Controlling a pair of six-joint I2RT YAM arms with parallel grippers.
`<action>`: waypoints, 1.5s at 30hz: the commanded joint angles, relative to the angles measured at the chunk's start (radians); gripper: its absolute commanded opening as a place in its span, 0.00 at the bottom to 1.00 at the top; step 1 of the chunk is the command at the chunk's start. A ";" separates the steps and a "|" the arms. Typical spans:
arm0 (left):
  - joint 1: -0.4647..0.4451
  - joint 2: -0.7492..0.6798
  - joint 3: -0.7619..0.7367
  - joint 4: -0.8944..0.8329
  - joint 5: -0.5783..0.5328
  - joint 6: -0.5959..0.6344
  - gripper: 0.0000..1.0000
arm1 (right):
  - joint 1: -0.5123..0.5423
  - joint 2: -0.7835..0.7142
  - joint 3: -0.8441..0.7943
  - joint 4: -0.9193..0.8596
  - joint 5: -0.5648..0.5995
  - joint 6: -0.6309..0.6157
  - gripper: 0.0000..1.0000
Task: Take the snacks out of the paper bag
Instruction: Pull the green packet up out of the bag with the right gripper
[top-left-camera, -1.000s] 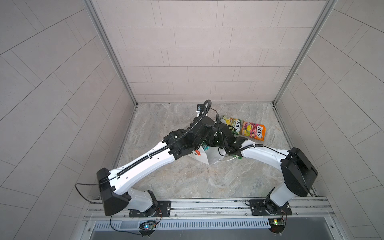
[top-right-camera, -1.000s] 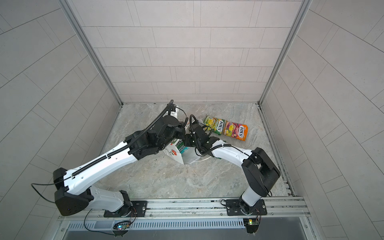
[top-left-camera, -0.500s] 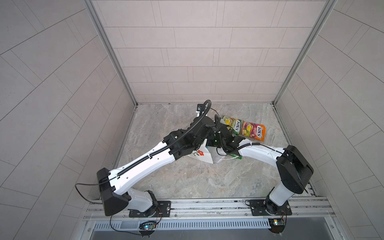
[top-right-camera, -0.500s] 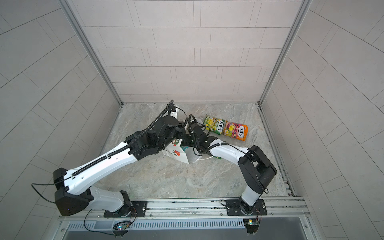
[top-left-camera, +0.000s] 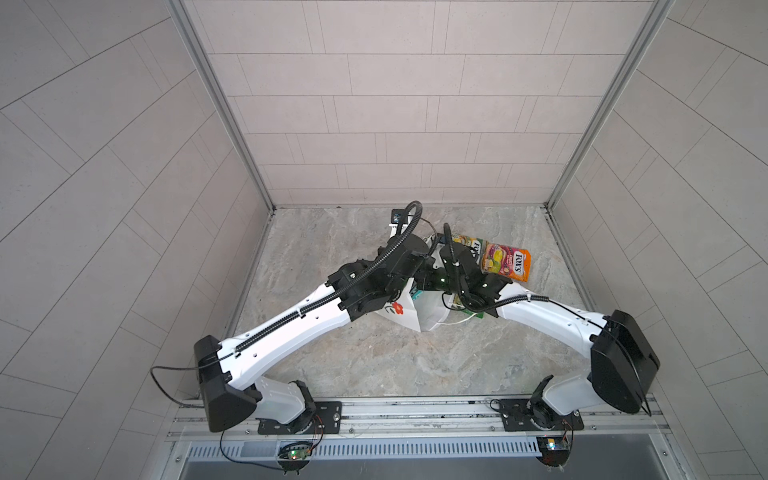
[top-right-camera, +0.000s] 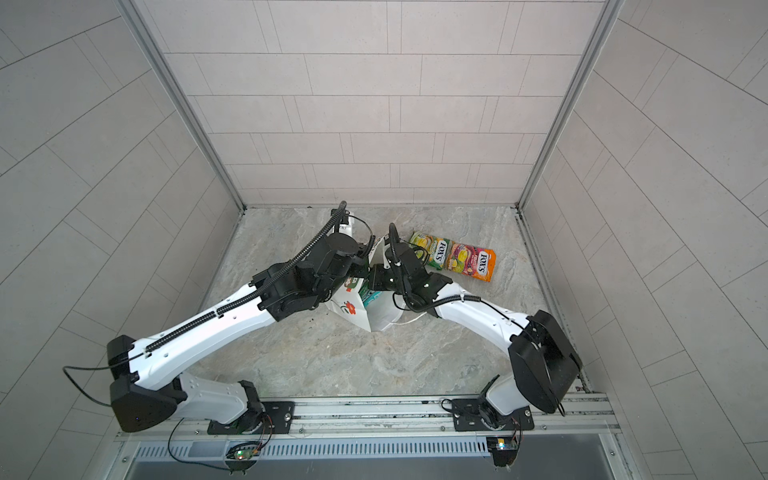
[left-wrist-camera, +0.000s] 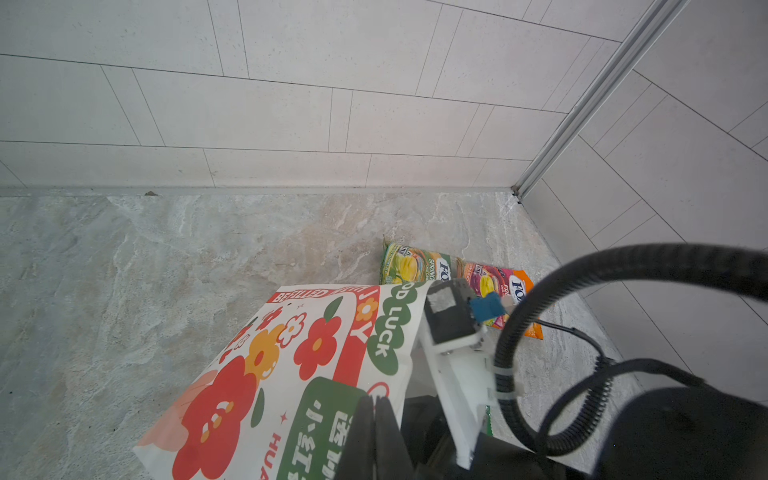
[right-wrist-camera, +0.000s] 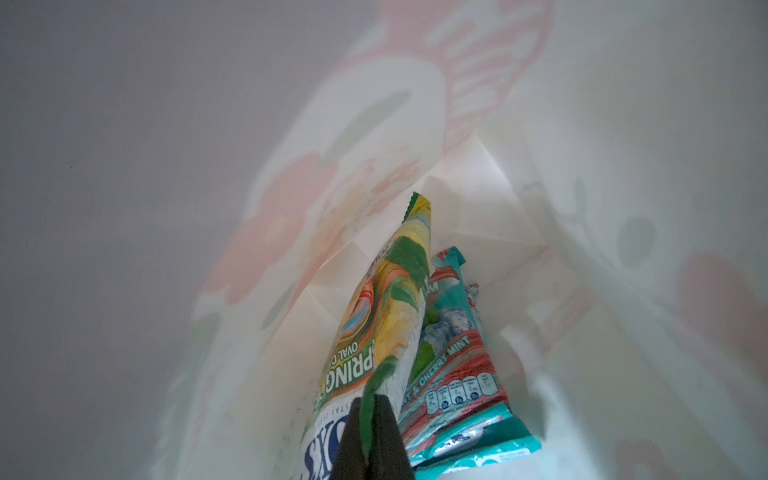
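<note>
While right gripper (right-wrist-camera: 368, 405) clamps "SPRING" packet (right-wrist-camera: 386, 316), left gripper (left-wrist-camera: 372, 405) pinching "LUCK" paper bag (left-wrist-camera: 291, 353), "CHERRY MINT" packet (right-wrist-camera: 455, 374) beside.

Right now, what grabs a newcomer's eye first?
Both arms meet mid-table over the paper bag: the left gripper pinches its rim, and the right gripper, inside it, is shut on a green-yellow packet. Behind it, an orange-pink packet and a second green-yellow one lie side by side on the table.
</note>
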 joint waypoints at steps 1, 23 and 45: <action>0.004 -0.025 -0.013 -0.022 -0.040 -0.014 0.00 | -0.001 -0.075 -0.024 0.006 -0.004 -0.034 0.00; 0.005 -0.005 0.002 -0.042 -0.077 -0.024 0.00 | -0.078 -0.375 0.019 -0.258 -0.127 -0.123 0.00; 0.005 0.006 0.011 -0.053 -0.071 -0.024 0.00 | -0.116 -0.587 0.254 -0.549 -0.066 -0.264 0.00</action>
